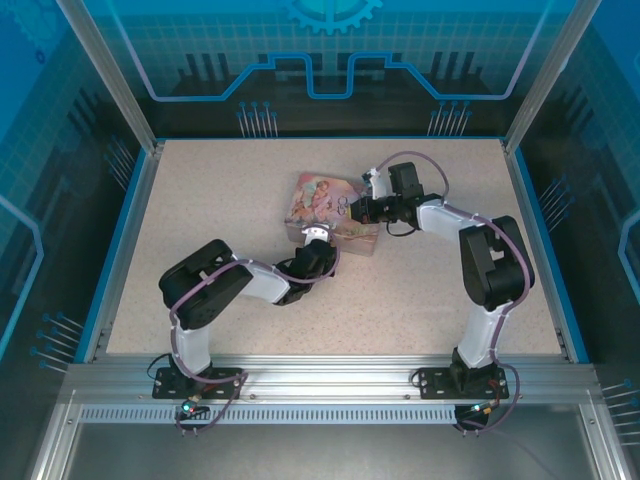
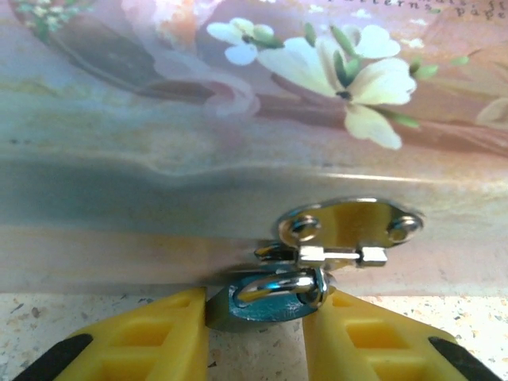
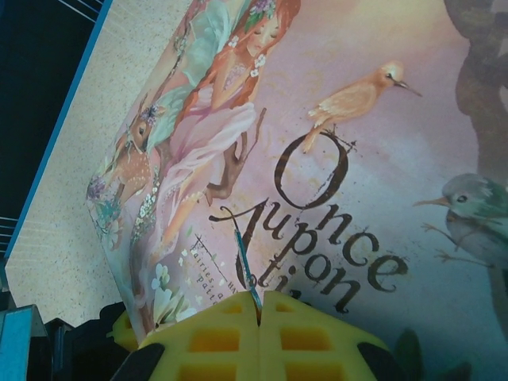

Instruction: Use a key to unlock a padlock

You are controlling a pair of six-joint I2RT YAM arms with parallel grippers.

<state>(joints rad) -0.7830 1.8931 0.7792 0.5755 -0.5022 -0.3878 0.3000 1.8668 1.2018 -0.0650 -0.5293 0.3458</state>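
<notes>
Yellow plastic fingers (image 2: 143, 341) with a moulded, waffle-like grid rose from the bottom of the left wrist view. They belonged to the left tool (image 2: 258, 308), which was closing on the padlock (image 2: 238, 313) from both sides. The padlock was tiny, with a rounded dark bluish body. Its polished metal shackle (image 2: 279, 284) was threaded through a small loop under an oval, brass-coloured hasp plate (image 2: 349, 222) fixed by two rivets. That plate sat on the glossy front wall of the pink illustrated tin (image 2: 159, 159), just above the speckled beige table (image 2: 48, 317).

On the right wrist view, the right tool (image 3: 260, 300) had its yellow fingers pressed together on the key (image 3: 243, 258). The key was a thin silvery-grey sliver sticking out past the fingertips. It hung over the tin's (image 3: 357, 119) flat lid, which was printed with a fairy, birds and dark curling letters.

From above, the rectangular tin (image 1: 315, 195) lay mid-table (image 1: 220, 200). The left tool (image 1: 318, 240) was at its near edge and the right tool (image 1: 356, 210) over its right side.
</notes>
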